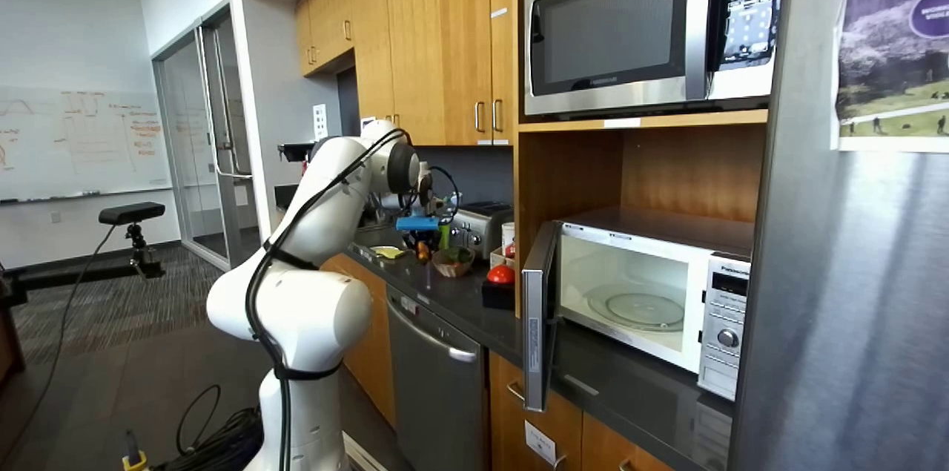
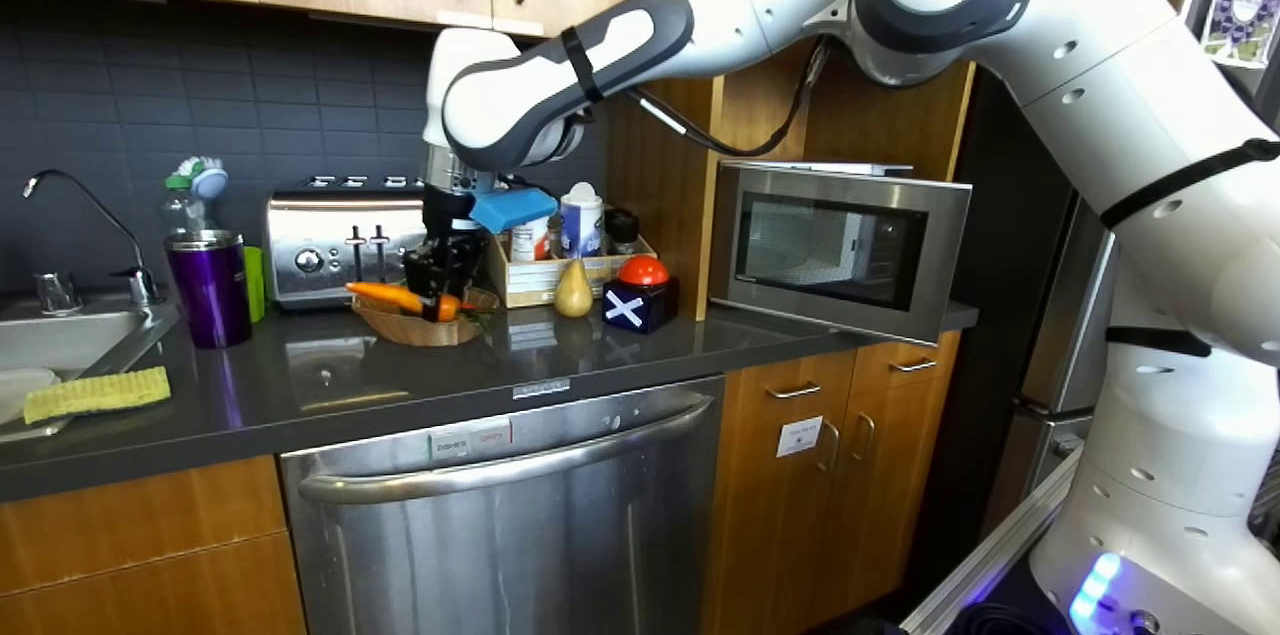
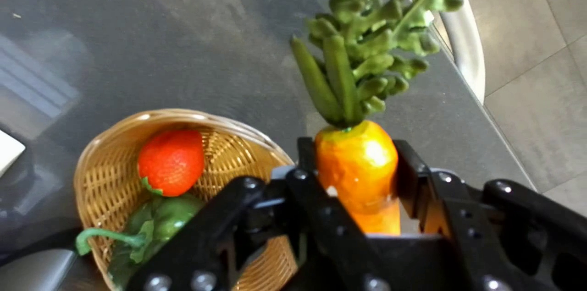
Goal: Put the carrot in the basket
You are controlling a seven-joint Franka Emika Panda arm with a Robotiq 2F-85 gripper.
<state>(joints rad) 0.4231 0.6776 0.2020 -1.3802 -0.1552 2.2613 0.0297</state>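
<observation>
The carrot [image 3: 357, 176] is orange with a green leafy top. It also shows in both exterior views [image 1: 422, 252] [image 2: 382, 294]. My gripper [image 3: 357, 158] is shut on the carrot's thick end just below the leaves, with a finger on each side. The gripper also shows in both exterior views [image 1: 421, 239] [image 2: 438, 287]. The wicker basket [image 3: 229, 144] lies left of the carrot in the wrist view, and the carrot is beside its rim, over the counter. The basket also shows in both exterior views [image 1: 454, 268] [image 2: 415, 326]. The carrot's lower part is hidden in the wrist view.
The basket holds a red fruit [image 3: 172, 162] and a green pepper [image 3: 169, 217]. A toaster [image 2: 340, 240] stands behind, and a purple tumbler [image 2: 208, 290] beside it. A pear [image 2: 574, 290], a red-domed black box [image 2: 640, 303] and an open microwave door [image 2: 835, 245] lie to the right.
</observation>
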